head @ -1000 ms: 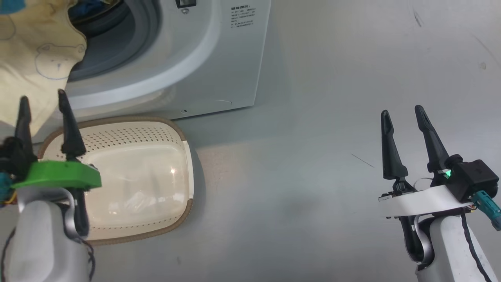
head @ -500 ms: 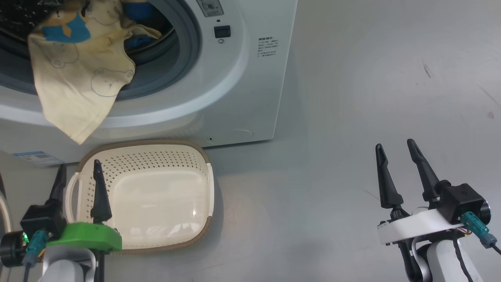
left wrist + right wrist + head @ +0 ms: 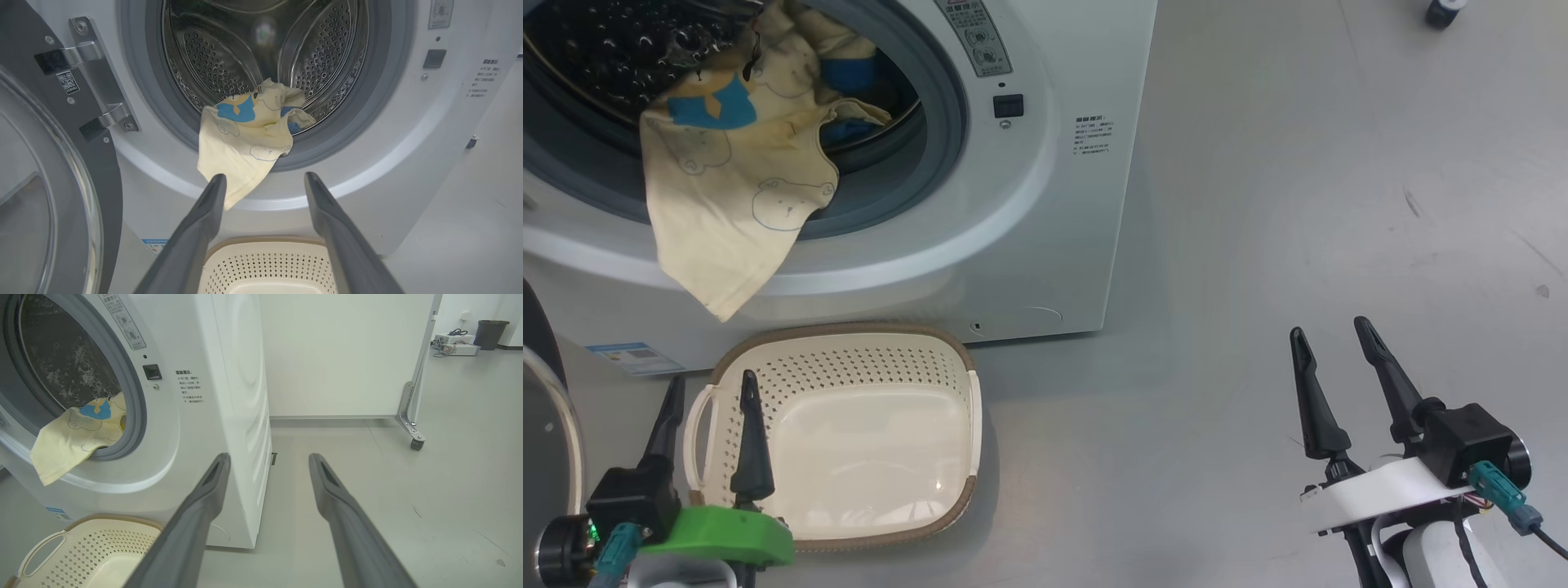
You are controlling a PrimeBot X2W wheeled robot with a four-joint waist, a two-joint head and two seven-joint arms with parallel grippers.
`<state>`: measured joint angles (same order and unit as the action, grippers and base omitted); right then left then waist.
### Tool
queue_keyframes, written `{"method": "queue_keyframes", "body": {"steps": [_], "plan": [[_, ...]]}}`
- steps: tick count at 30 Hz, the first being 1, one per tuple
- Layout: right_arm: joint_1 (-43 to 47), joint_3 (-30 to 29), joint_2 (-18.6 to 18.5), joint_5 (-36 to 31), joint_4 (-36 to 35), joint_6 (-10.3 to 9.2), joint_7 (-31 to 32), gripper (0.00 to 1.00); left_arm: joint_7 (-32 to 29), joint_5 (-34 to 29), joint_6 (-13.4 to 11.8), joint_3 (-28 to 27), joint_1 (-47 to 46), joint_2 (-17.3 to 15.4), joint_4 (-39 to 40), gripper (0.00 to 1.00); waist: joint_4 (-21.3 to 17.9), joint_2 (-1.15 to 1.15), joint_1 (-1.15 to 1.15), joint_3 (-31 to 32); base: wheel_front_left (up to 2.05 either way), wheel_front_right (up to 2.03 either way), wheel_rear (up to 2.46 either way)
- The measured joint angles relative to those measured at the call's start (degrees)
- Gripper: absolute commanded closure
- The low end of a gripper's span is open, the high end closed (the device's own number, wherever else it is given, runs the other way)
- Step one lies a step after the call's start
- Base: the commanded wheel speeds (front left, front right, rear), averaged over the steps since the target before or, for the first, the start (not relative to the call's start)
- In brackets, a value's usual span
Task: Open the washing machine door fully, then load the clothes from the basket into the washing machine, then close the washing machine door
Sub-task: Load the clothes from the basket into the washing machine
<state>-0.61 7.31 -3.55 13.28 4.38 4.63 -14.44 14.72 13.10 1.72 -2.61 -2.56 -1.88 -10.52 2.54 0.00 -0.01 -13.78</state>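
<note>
Clothes [image 3: 727,212] hang from washing machine [image 3: 1045,212] porthole, 10 o'clock; basket [image 3: 866,367] below, 7 o'clock. Left gripper [image 3: 712,378] and right gripper [image 3: 1330,328]: fingers spread wide, empty.

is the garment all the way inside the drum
No, the garment drapes out over the grey gasket and hangs down the washer front.

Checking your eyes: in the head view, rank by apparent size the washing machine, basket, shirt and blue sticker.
Largest first:
washing machine
basket
shirt, partly tucked into the drum
blue sticker
</note>
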Motion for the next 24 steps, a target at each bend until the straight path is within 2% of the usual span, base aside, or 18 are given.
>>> {"method": "queue_keyframes", "body": {"steps": [18, 24], "plan": [[-0.04, 0.23, 0.02, 0.0, -1.54, 0.02, -0.01, 0.0, -0.02, 2.01, -0.43, 1.02, 1.7, 0.0, 1.77, 0.0, -0.5, 0.0, 0.0, -1.39, 0.0, 0.0, 0.0], [-0.17, 0.4, 0.03, 0.0, -2.43, 0.02, -0.01, 0.0, -1.74, 2.9, -0.43, 0.94, 1.39, 0.0, 1.11, 0.0, -0.62, 0.0, 0.0, -2.83, 0.0, 0.0, 0.0]]}}
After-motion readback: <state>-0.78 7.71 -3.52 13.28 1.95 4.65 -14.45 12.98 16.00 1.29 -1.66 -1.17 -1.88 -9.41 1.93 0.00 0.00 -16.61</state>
